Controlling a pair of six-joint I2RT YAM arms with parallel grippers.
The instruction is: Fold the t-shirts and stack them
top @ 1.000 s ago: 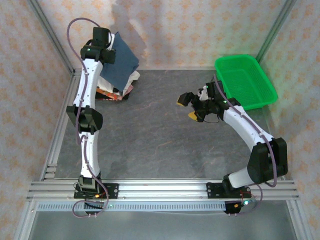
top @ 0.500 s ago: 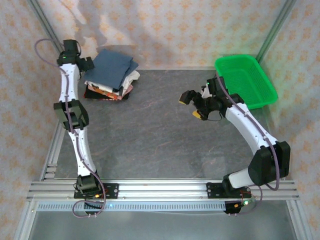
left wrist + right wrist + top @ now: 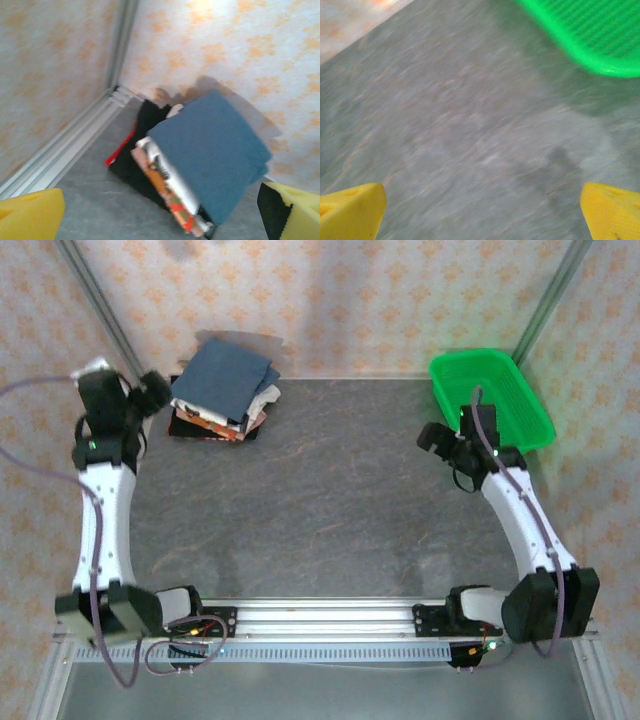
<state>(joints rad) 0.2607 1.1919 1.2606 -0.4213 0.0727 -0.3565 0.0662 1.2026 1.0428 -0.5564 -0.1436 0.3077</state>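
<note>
The t-shirts lie folded in a stack point(image 3: 222, 405) at the back left of the table, by the wall. A plain navy-blue shirt point(image 3: 222, 378) point(image 3: 215, 147) lies on top. Under it I see a white one with black print point(image 3: 172, 177), an orange and red layer point(image 3: 172, 202), and a dark one point(image 3: 132, 170) with a red edge. My left gripper point(image 3: 150, 392) point(image 3: 160, 220) hangs open just left of the stack, apart from it, its yellow fingertips point(image 3: 30, 215) wide. My right gripper point(image 3: 440, 442) point(image 3: 480, 215) is open over bare table, holding nothing.
A green plastic mesh basket point(image 3: 520, 425) point(image 3: 590, 35) stands at the back right, close behind the right gripper. Patterned walls and aluminium rails point(image 3: 110, 530) close in the table on the left, back and right. The grey table top point(image 3: 320, 490) stretches between the arms.
The left gripper opened and let the navy shirt drop flat onto the stack, then drew back left and up. The right arm swung right toward the basket.
</note>
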